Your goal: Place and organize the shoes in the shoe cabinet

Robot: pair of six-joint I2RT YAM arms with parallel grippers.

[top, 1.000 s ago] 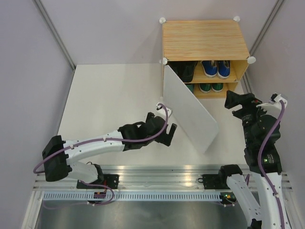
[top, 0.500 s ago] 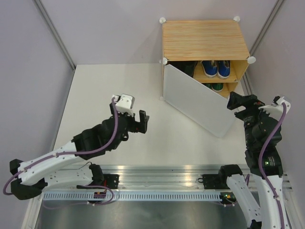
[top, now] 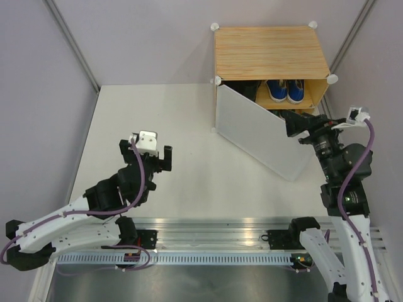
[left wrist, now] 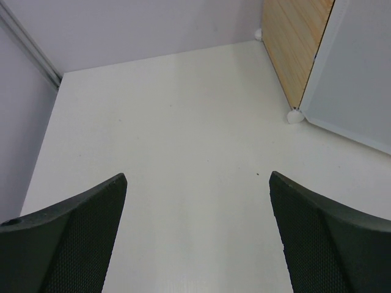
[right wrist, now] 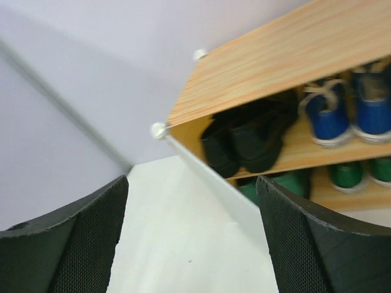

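The shoe cabinet [top: 271, 53] stands at the table's far right, its white door [top: 258, 133] swung partway across the front. Blue sneakers [top: 284, 90] sit on the upper shelf beside black shoes [top: 247, 88]. The right wrist view shows the black shoes [right wrist: 244, 137], blue sneakers [right wrist: 348, 113], green sneakers [right wrist: 360, 174] on the lower shelf and another green shoe [right wrist: 278, 186] behind the door's edge [right wrist: 208, 177]. My right gripper [top: 296, 126] [right wrist: 191, 180] is open by the door's free end, holding nothing. My left gripper [top: 160, 157] [left wrist: 197, 177] is open over bare table.
The left wrist view shows the cabinet's wooden side [left wrist: 296, 49], a white corner connector [left wrist: 295, 116] on the table and the door panel [left wrist: 360, 73]. Lilac walls enclose the white table [top: 157, 113]. A metal rail [top: 208, 226] runs along the near edge.
The door swung from pointing outward to lying across the cabinet front. My left arm pulled back from it toward the near left. My right gripper moved up to the door's free end.
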